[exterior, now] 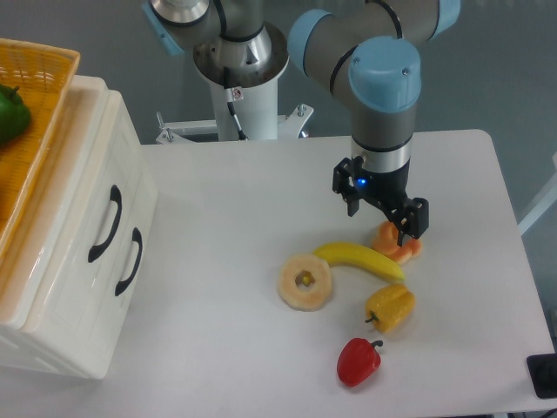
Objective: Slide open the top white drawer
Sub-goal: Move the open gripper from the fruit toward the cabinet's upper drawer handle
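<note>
Hovering Over the Fruit, Well Apart From the Cabinet

Hanging above the right half of the white desk point(261, 192), the arm point(383, 78) is pointing its pincer point(383, 218) straight down, just beside a banana point(359, 259) and partly in front of an orange fruit piece point(402, 248). The two fingers are standing spread, with nothing between them, and a small blue light is glowing on the wrist above.

The cream-white cabinet point(78, 252) is sitting at the left edge of the desk, seen from above at a tilt. The top white drawer point(87, 209) is lying flush with the cabinet front, shut, and its curved black handle point(106, 224) is facing the desk's middle. The lower drawer point(104, 287) is sitting right next to it in this view, also shut, showing its own black handle point(130, 260). An orange wicker basket point(35, 113) is resting on top of the cabinet, and something green point(10, 113) is lying inside it at the picture's left edge.

Near the pincer, a pale ring-shaped slice point(305, 281) is lying just left of the banana, a yellow pepper point(391, 307) is lying below the banana's right end, and a red pepper point(359, 361) is lying nearer the front edge. The pincer and the drawers are well apart.
</note>
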Robot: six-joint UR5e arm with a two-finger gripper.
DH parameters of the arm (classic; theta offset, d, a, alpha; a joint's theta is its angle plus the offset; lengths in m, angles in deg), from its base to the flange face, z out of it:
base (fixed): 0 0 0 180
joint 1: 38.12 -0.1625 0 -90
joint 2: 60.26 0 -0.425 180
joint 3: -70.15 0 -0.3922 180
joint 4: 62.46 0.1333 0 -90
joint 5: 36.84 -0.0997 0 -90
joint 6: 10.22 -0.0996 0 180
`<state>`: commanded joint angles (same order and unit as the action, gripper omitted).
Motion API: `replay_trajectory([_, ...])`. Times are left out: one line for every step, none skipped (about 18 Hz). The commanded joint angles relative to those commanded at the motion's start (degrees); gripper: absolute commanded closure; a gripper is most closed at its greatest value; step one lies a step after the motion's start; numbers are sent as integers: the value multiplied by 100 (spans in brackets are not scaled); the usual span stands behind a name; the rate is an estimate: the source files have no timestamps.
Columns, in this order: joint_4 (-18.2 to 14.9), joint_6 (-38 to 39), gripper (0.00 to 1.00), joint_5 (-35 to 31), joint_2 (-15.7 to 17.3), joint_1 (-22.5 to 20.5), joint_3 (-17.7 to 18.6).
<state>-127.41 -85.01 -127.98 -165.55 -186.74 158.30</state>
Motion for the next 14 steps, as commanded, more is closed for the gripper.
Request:
replay_trajectory([0,0,0,0,0,0,0])
replay_trajectory([9,-17,0,0,9,0,0])
replay_trajectory([0,-9,0,0,9,0,0])
replay_trajectory([0,0,0,0,9,0,0])
replay_trajectory([0,0,0,0,9,35,-9])
replay_trajectory([0,0,0,0,0,61,-9])
replay_trajectory([0,9,0,-9,0,79,0])
replay_trajectory([9,17,0,0,0,79,17])
replay_trajectory([0,44,0,0,0,88,26])
replay_trajectory([0,53,0,0,-9,79,35])
replay_trajectory([0,61,0,0,-17,88,53])
replay_trajectory([0,88,0,9,-18,88,79])
replay_trajectory([0,149,0,17,-18,79,123])
replay_trajectory([0,202,0,18,0,79,175])
